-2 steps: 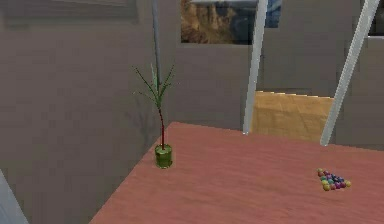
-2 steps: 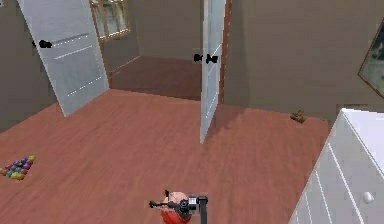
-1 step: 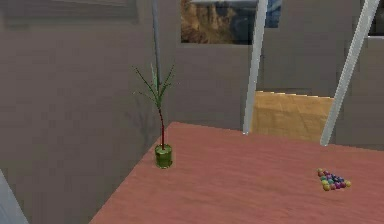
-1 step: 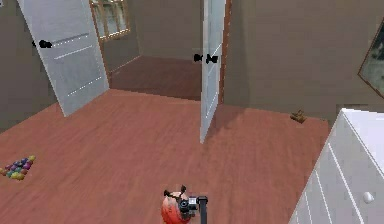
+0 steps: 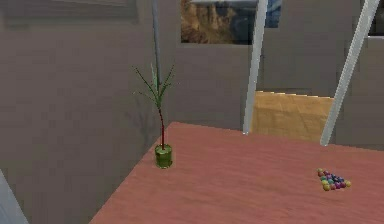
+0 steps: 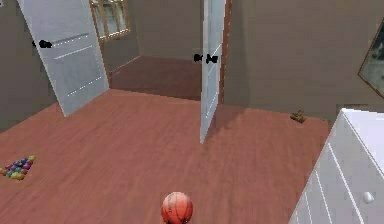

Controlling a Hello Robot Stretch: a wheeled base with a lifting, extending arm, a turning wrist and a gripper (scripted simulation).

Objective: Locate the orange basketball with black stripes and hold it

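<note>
A: Orange basketball (image 6: pixel 176 208) with dark stripes, where is it?
B: On the reddish floor (image 6: pixel 120 140), at the arm side view's bottom edge, left of the white dresser (image 6: pixel 345 170).
A: End effector's state?
B: Cannot tell.

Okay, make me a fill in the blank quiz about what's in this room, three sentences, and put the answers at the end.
1. The basketball on the floor is ____ with dark stripes.
2. The plant stands in a pot coloured ____.
3. The door at the arm side view's left is painted ____.
Missing words: orange; green; white.
</note>
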